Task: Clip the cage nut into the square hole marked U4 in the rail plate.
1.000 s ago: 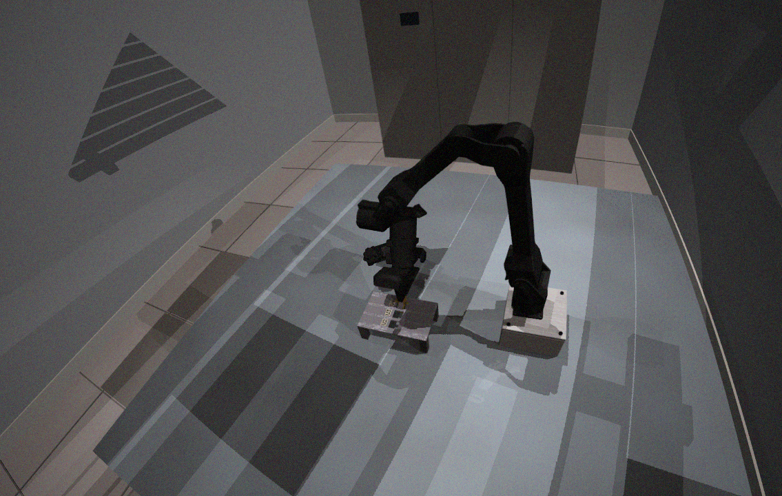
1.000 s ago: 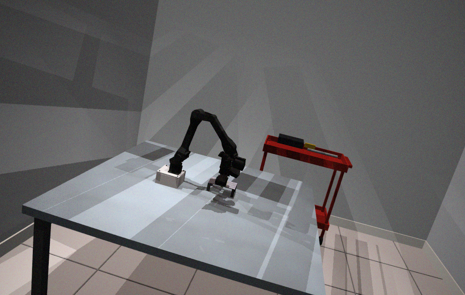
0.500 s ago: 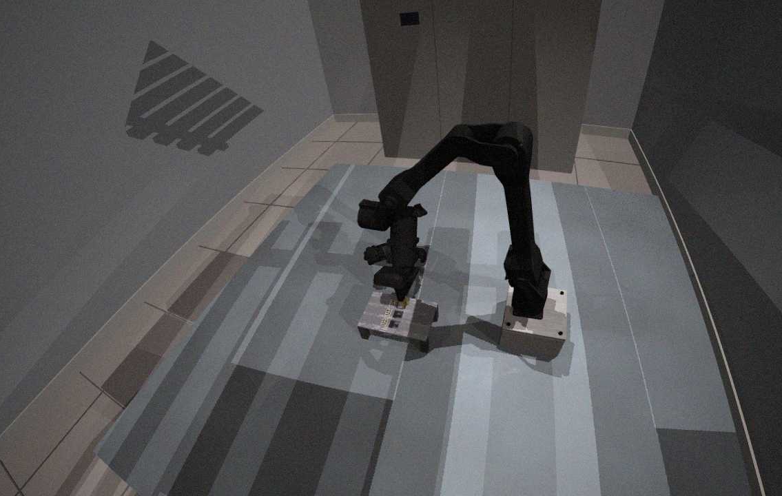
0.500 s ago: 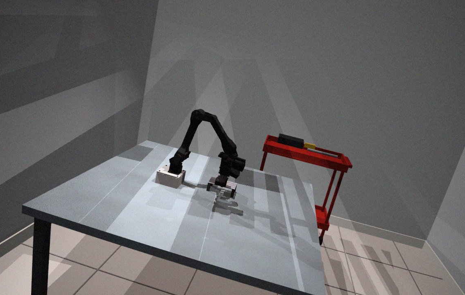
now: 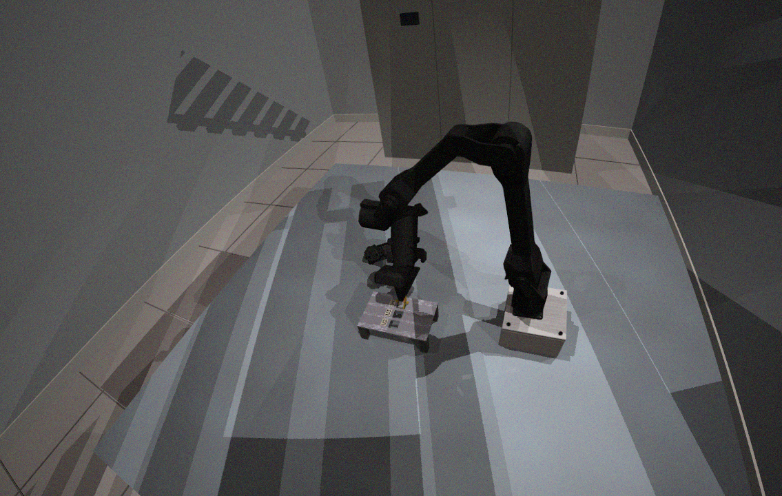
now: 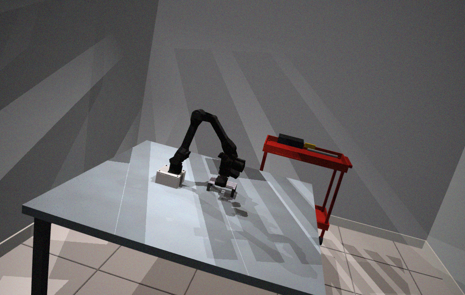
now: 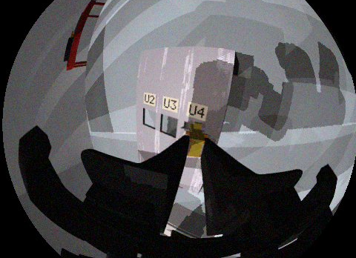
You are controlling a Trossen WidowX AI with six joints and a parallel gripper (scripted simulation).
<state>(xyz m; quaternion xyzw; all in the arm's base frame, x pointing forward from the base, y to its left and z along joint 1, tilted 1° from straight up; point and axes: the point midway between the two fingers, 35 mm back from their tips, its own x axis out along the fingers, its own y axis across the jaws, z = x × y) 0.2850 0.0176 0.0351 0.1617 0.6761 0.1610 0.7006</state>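
Wrist: U4 label plainly readable.

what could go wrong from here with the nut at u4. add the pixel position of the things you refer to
The gripper (image 5: 402, 300) (image 7: 195, 141) is shut on the cage nut (image 7: 196, 148) right at the U4 hole, with the fingers hiding part of it, so a wing could be left unhooked without showing.

Opening now might let the nut tip or pop out if its wings are not yet under the rail plate (image 5: 375, 320) (image 7: 163, 73).

The fingertips sit very near the plate and could nudge it on the way out.
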